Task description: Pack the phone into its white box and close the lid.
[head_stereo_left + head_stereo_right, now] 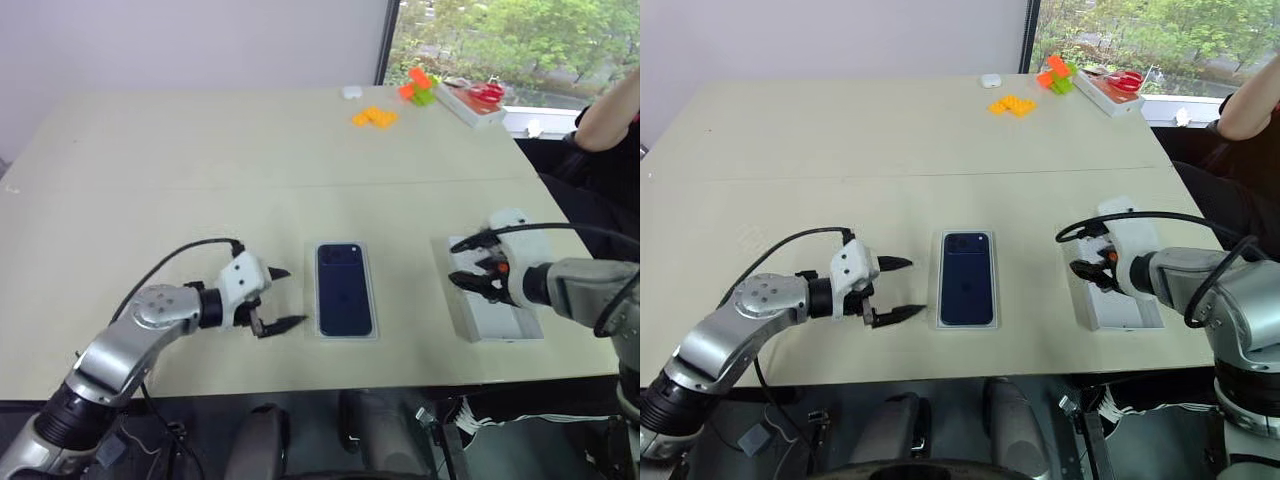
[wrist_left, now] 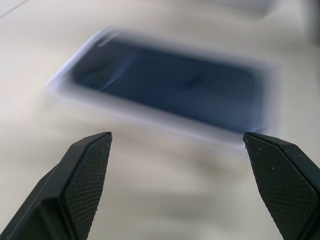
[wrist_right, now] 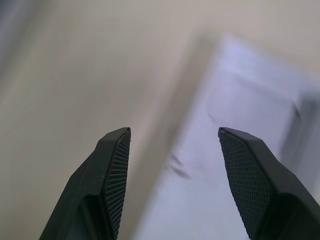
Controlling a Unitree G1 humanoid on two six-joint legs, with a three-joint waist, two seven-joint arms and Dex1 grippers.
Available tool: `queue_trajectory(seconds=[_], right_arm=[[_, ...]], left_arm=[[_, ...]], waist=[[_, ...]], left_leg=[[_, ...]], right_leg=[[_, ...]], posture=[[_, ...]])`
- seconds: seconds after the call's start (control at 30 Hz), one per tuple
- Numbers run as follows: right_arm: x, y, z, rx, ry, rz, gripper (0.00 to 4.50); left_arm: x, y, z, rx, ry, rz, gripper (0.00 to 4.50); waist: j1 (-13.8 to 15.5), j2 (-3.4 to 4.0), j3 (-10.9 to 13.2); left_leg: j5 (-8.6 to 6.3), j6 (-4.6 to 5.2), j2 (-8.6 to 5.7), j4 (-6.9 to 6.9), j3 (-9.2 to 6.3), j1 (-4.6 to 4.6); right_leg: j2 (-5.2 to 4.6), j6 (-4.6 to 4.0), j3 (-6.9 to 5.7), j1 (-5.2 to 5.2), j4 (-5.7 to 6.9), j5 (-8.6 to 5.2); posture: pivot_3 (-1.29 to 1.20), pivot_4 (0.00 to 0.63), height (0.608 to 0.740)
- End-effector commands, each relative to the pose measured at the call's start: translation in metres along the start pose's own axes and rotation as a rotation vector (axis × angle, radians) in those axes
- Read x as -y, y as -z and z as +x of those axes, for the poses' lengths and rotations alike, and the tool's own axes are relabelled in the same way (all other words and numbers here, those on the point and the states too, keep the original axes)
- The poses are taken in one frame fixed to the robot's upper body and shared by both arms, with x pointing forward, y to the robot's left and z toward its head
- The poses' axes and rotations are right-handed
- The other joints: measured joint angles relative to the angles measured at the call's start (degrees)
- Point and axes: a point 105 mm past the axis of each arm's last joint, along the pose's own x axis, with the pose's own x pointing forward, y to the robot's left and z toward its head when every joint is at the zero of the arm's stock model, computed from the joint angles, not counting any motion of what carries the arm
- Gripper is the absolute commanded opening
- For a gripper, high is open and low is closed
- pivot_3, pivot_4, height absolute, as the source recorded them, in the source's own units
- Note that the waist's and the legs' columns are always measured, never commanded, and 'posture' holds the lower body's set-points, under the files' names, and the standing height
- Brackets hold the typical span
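The dark navy phone (image 1: 345,290) lies flat in the middle of the table, framed by the thin rim of the white box (image 1: 311,300). My left gripper (image 1: 294,297) hovers just left of the box, open, pointing at it, with nothing between its fingers. In the left wrist view the phone (image 2: 170,82) lies beyond the spread fingertips (image 2: 90,165). To the right lies the white lid (image 1: 500,310), hollow side up. My right gripper (image 1: 455,262) is open over the lid's left edge and holds nothing. The right wrist view has the lid (image 3: 225,150) below its fingers.
Far back on the table are orange blocks (image 1: 375,117), green and orange blocks (image 1: 420,88), a small white object (image 1: 352,92) and a white tray with red scissors (image 1: 475,100). A person's arm (image 1: 610,115) shows at the back right. The table's front edge runs close below both grippers.
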Motion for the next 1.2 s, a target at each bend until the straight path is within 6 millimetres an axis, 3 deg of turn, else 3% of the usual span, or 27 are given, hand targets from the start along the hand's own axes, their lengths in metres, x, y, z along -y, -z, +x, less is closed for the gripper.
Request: queue_trajectory(seconds=[0.03,0.17,0.23,0.6,0.83,1.2], right_arm=[[-0.025,-0.003,0.005,0.015,-0.084,-0.101,2.06],[-0.039,0.002,0.022,0.010,-0.125,-0.158,0.01],[-0.044,0.003,0.031,0.010,-0.135,-0.177,0.00],[-0.068,0.006,0.065,-0.009,-0.237,-0.166,0.00],[-0.068,0.006,0.061,-0.008,-0.246,-0.151,0.00],[-0.055,0.012,0.047,-0.026,-0.215,-0.145,0.00]], left_arm=[[-0.014,-0.001,-0.001,-0.017,-0.077,-0.029,3.14],[-0.009,0.004,0.009,-0.082,-0.066,-0.009,1.04],[-0.008,0.006,0.016,-0.109,-0.074,0.010,0.06],[0.022,-0.009,0.041,-0.092,0.047,0.041,0.06],[0.041,-0.019,0.056,-0.065,0.133,0.044,0.06],[0.049,-0.033,0.078,-0.026,0.193,0.050,0.06]], waist=[[0.1,0.00,0.0],[0.3,0.00,0.0],[0.3,-0.01,0.0],[0.3,-0.01,0.0],[0.3,-0.02,0.0],[0.4,-0.01,0.0]], left_leg=[[-0.01,0.01,0.00,0.00,0.00,-0.01],[-0.03,0.04,-0.04,0.01,0.02,-0.06],[-0.03,0.05,-0.09,0.01,0.01,-0.05],[-0.03,0.05,-0.06,0.03,-0.01,0.02],[-0.03,0.05,-0.06,0.03,-0.02,0.04],[-0.03,0.05,-0.13,0.07,-0.02,0.01]], right_leg=[[-0.02,0.02,-0.01,0.00,0.00,0.00],[-0.21,0.08,0.02,0.01,-0.03,-0.04],[-0.27,0.09,0.09,0.01,-0.04,-0.03],[-0.16,0.09,0.07,0.04,0.07,-0.02],[-0.17,0.09,0.07,0.07,0.07,-0.01],[-0.22,0.10,0.08,0.07,0.07,0.00]], posture=[[0.00,0.150,0.726],[0.00,0.150,0.726],[0.00,0.150,0.726],[0.00,0.150,0.726],[0.00,0.150,0.726],[0.00,0.150,0.726]])
